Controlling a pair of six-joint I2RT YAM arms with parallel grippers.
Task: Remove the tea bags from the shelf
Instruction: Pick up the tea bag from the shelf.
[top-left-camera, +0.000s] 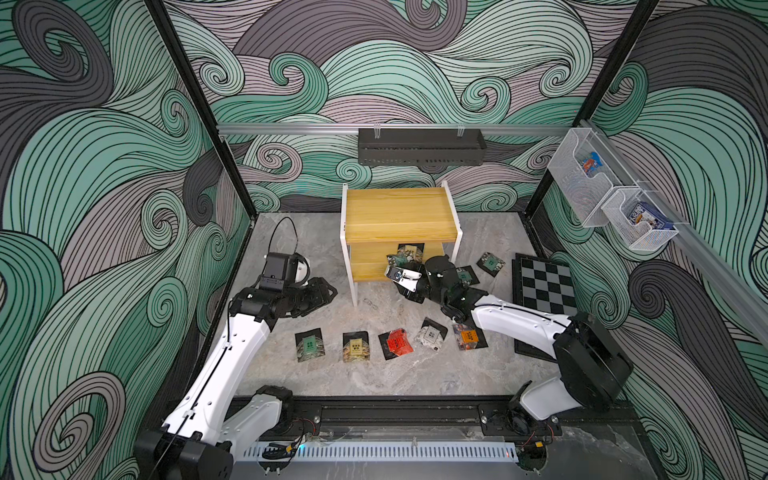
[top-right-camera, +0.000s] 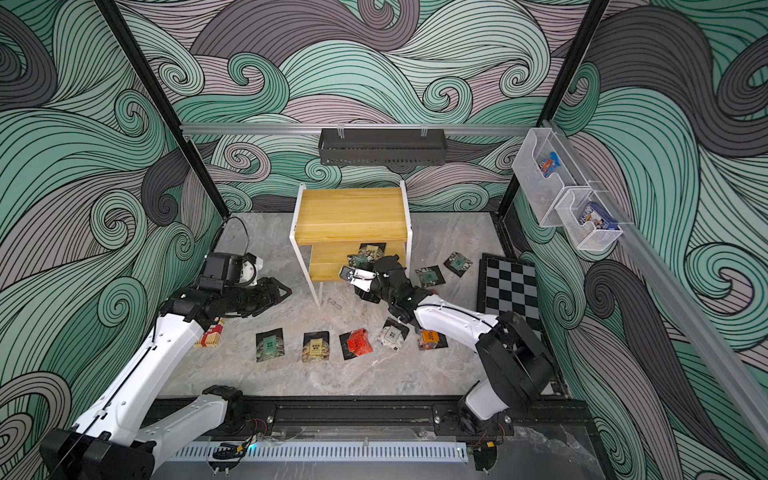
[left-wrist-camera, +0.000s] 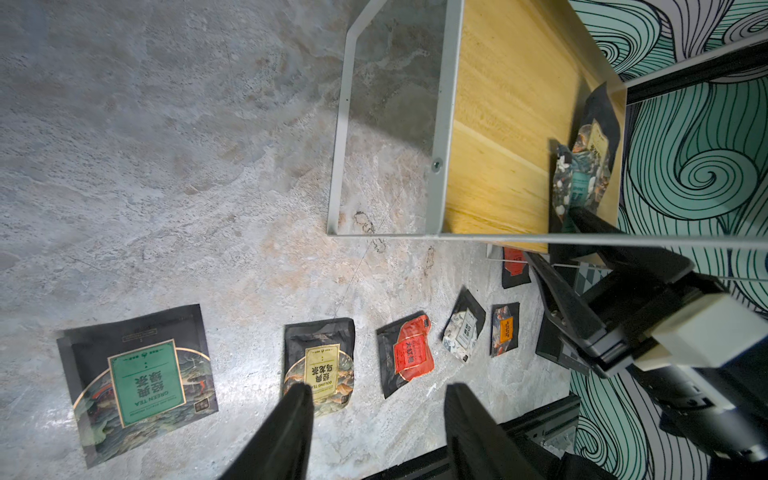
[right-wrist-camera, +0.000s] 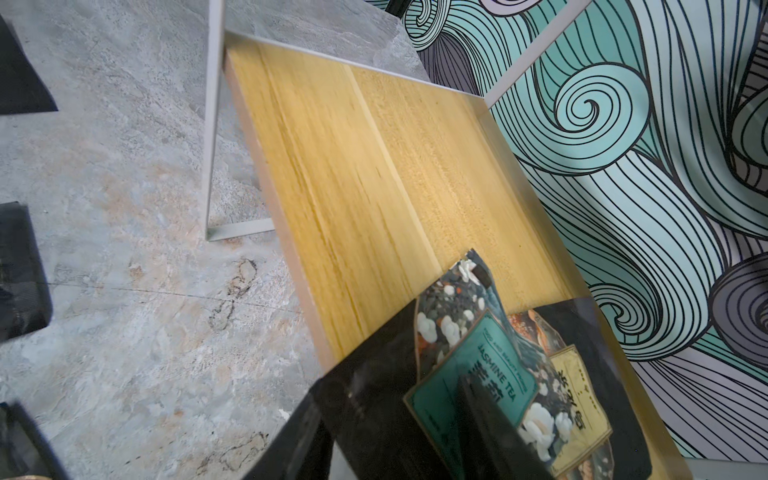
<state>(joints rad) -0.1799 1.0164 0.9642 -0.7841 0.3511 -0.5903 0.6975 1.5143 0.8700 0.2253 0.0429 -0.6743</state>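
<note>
The shelf (top-left-camera: 399, 212) (top-right-camera: 353, 212) stands at the back middle of the table. A teal-labelled tea bag (top-left-camera: 397, 259) (right-wrist-camera: 469, 365) and a gold-labelled one (top-left-camera: 410, 250) (right-wrist-camera: 582, 395) are on its lower board (right-wrist-camera: 374, 166). My right gripper (top-left-camera: 400, 266) (right-wrist-camera: 390, 399) reaches into that tier, open around the teal bag, which is tilted up off the board (left-wrist-camera: 579, 187). My left gripper (top-left-camera: 332, 291) (left-wrist-camera: 376, 390) hangs open left of the shelf, holding nothing. Several tea bags lie in a row on the table in front (top-left-camera: 309, 345) (top-left-camera: 397, 343) (top-left-camera: 467, 336). Two more lie right of the shelf (top-left-camera: 490, 262) (top-left-camera: 465, 274).
A chessboard (top-left-camera: 544, 286) lies flat at the right, partly under my right arm. A red-and-cream striped box (top-right-camera: 212, 334) sits under my left arm. A dark tray (top-left-camera: 419, 145) hangs on the back wall and clear bins (top-left-camera: 590, 183) on the right wall.
</note>
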